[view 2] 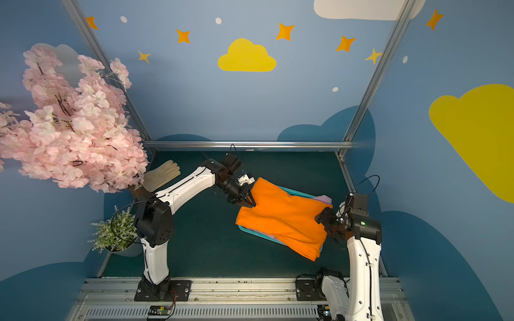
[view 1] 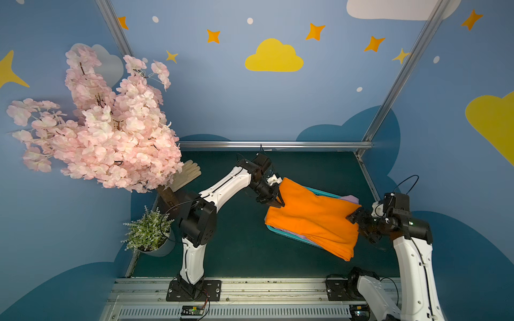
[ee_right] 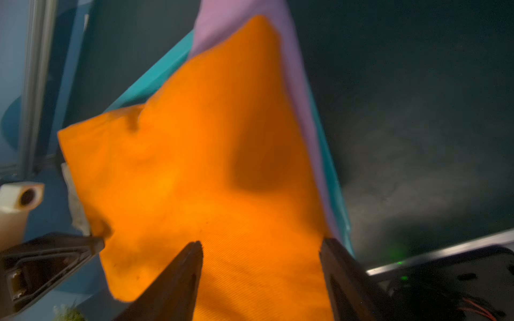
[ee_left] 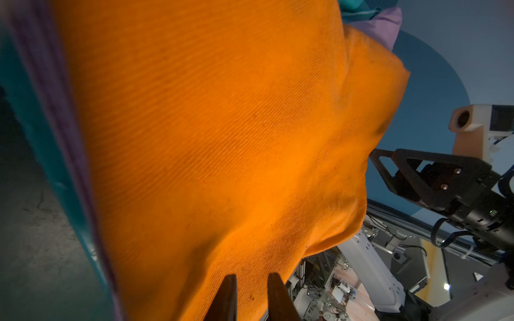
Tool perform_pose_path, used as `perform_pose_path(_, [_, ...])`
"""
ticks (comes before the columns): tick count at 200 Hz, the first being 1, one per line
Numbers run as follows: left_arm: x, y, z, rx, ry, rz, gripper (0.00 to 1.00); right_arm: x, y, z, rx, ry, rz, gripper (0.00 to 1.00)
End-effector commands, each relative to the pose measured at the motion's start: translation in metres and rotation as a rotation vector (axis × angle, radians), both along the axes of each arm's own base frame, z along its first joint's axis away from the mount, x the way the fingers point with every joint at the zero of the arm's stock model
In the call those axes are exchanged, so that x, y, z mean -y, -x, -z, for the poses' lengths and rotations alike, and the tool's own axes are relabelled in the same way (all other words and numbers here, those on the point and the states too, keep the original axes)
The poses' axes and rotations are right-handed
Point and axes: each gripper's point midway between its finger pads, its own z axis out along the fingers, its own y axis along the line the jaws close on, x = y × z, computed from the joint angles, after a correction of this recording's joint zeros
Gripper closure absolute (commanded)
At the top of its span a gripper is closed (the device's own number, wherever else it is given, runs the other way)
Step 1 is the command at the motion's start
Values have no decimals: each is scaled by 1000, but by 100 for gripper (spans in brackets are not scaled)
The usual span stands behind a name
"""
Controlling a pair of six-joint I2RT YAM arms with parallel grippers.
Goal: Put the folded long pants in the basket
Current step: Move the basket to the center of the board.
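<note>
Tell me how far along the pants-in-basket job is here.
Done: lilac folded pants lie in the turquoise plastic basket. In hand: orange folded pants draped on top, overhanging its rim; right gripper open, left gripper at the cloth's edge, grip unclear. Left: settle the orange pair inside.

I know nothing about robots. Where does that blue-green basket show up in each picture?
In a top view: basket right of table centre, only rim slivers showing.
In a top view: same spot, basket mostly covered.
Left wrist: basket is a teal strip beside the lilac pants.
Right wrist: basket shows as teal edges on both sides of the pants.
Shared landmark: the orange pants draped over it.
</note>
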Motion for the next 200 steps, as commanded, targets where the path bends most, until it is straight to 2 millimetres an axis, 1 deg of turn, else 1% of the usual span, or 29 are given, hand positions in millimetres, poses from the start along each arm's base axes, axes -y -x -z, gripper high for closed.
perform_pose_path(1, [-8, -2, -33, 84, 32, -15, 71, 48, 9, -4, -38, 220, 162, 19])
perform_pose_path(17, [-11, 1, -35, 94, 38, -19, 71, 45, -1, -5, -13, 195, 138, 17])
perform_pose_path(36, [-14, 2, -30, 85, 57, -36, 71, 35, -10, 20, -60, 113, 93, 15])
perform_pose_path(45, [-15, 2, -29, 76, 65, -39, 71, 24, -13, 33, -72, 22, 72, 15])
perform_pose_path(54, [-17, 2, -26, 67, 61, -41, 71, 11, -15, 39, -70, -79, 61, 16])
perform_pose_path(65, [-18, 3, -27, 69, 62, -37, 71, -7, -22, 42, -22, -155, -43, 17])
perform_pose_path(73, [-19, 4, -29, 74, 65, -36, 71, -12, -25, 45, -10, -190, -49, 17])
perform_pose_path(86, [-20, 4, -33, 85, 73, -30, 70, -14, -25, 60, -26, -230, -7, 18])
perform_pose_path(98, [-21, 7, -37, 90, 78, -24, 70, -27, -33, 59, 23, -313, -56, 21])
perform_pose_path(107, [-22, 8, -39, 96, 77, -23, 70, -34, -35, 56, 33, -342, -72, 24])
perform_pose_path(121, [-26, 9, -39, 100, 73, -31, 70, -51, -45, 41, 108, -396, -147, 28])
perform_pose_path(138, [-31, 8, -40, 101, 73, -44, 71, -71, -54, 30, 133, -426, -208, 32])
perform_pose_path(151, [-36, 7, -41, 100, 72, -60, 71, -93, -61, 26, 136, -481, -259, 35])
perform_pose_path(162, [-41, 7, -44, 105, 76, -74, 71, -110, -70, 24, 147, -493, -310, 38])
perform_pose_path(181, [-55, 8, -46, 111, 74, -109, 71, -141, -88, 23, 147, -456, -419, 39])
perform_pose_path(200, [-69, 12, -44, 109, 67, -137, 71, -179, -103, 20, 121, -425, -582, 38])
